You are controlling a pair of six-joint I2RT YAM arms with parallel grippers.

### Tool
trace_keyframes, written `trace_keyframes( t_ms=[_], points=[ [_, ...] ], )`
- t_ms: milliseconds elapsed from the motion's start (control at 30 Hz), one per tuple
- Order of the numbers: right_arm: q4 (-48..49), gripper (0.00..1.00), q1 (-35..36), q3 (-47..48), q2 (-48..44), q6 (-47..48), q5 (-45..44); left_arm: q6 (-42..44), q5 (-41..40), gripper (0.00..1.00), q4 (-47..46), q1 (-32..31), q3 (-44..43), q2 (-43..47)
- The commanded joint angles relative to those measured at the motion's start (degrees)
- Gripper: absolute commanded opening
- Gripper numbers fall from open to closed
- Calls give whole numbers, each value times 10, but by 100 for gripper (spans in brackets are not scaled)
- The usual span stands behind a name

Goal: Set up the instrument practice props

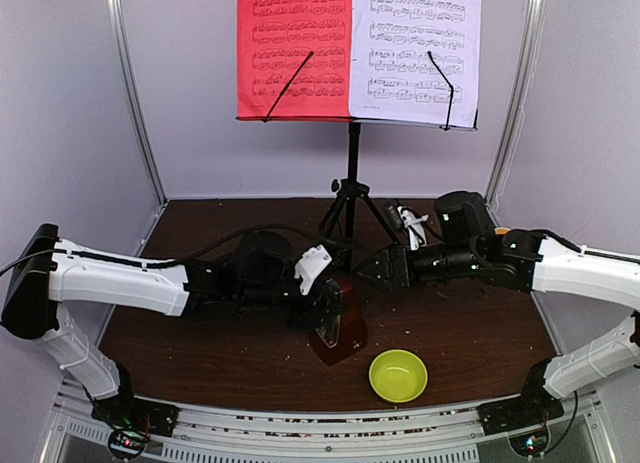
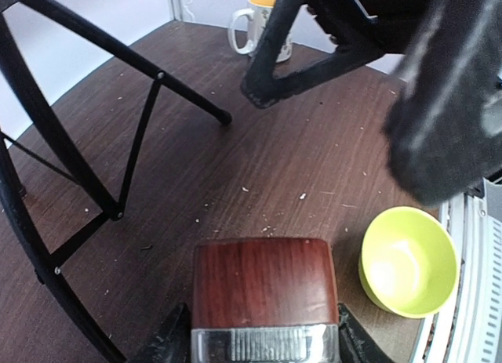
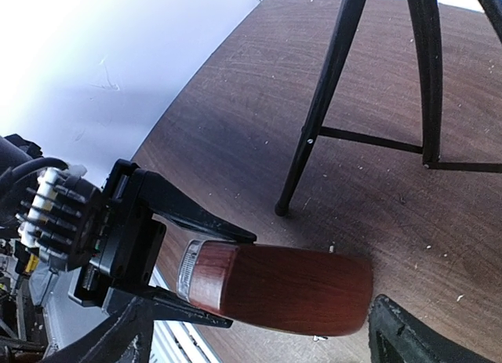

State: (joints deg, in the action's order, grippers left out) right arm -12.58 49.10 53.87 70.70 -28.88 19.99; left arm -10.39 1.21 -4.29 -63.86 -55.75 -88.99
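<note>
Metronome point(image 3: 314, 288) pinched between left gripper point(image 3: 239, 278) jaws, near bowl point(image 1: 398, 388) (yellow-green) | right gripper point(image 1: 375, 268) jaws spread wide, holding nothing, beside music stand point(image 1: 352, 173) legs

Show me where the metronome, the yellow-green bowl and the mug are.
metronome point(image 2: 264, 281): left wrist view, on its brown wooden face.
yellow-green bowl point(image 1: 398, 375): top external view, on its bare inside.
mug point(image 2: 256, 22): left wrist view, on its white side next to the handle.

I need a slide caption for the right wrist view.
Left fingers grip the brown metronome beside the music stand's tripod legs.
</note>
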Motion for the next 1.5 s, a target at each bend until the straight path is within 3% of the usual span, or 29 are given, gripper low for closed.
trace_keyframes(
  t_ms=[0, 33, 133, 567, 1000, 1200, 1467],
  points=[
    [7, 94, -3, 2, 18, -22, 27, 31, 54, 49, -26, 0, -11, 20],
    [9, 93, -3, 1, 22, -28, 31, 28, 51, 57, -26, 0, -10, 23],
    [13, 92, -3, -1, 31, -36, 40, 19, 34, 62, -29, 0, -6, 34],
    [23, 90, -3, 6, 63, -51, 51, 13, 7, 57, -34, 0, 7, 60],
    [21, 88, -4, -18, 72, -51, 43, -13, 4, 61, -45, 0, 31, 52],
    [7, 87, -5, -19, 79, -41, 37, -8, 4, 52, -39, 0, 21, 45],
    [-39, 86, -5, -25, 92, -2, 17, 8, 3, 24, -46, 0, 29, 62]
  ],
)
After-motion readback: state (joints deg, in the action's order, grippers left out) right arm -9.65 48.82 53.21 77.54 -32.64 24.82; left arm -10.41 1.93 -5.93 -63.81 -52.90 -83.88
